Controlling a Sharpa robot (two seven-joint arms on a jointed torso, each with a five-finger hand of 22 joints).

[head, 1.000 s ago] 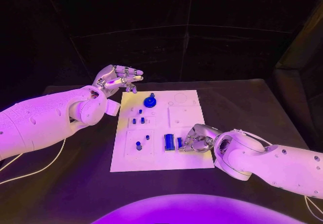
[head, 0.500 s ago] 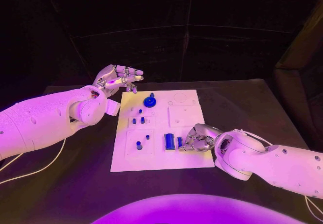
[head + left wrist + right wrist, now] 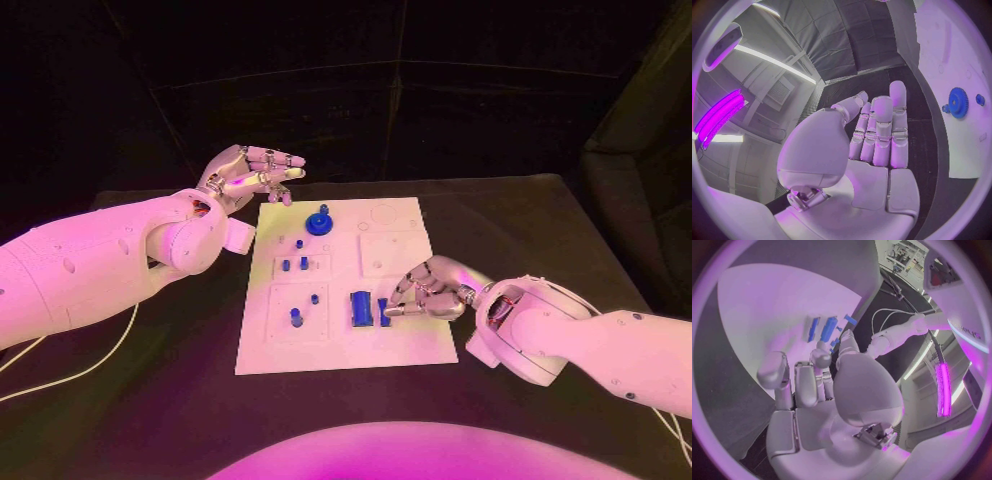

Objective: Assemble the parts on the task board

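The white task board [image 3: 411,345] lies in the middle of the table. A blue gear [image 3: 320,222] [image 3: 959,102] stands at its far end, with small blue pegs [image 3: 296,265] below it. A broad blue block [image 3: 361,307] [image 3: 828,330] and a narrow blue piece [image 3: 385,308] [image 3: 814,327] lie near the board's middle. My right hand [image 3: 427,290] [image 3: 817,390] hovers high over the board with bent fingers, fingertips well above the narrow piece and nothing between them. My left hand [image 3: 254,170] [image 3: 873,145] is raised off the board's far left corner, palm empty, fingers stretched out.
Bare black tabletop [image 3: 548,230] surrounds the board on all sides. A white cable [image 3: 87,365] trails across the table under my left arm. A dark curtain backs the far edge.
The camera has shifted a little. My right hand has risen slightly, well above the narrow piece, which has stayed in place. My left hand's fingers have stayed as they were.
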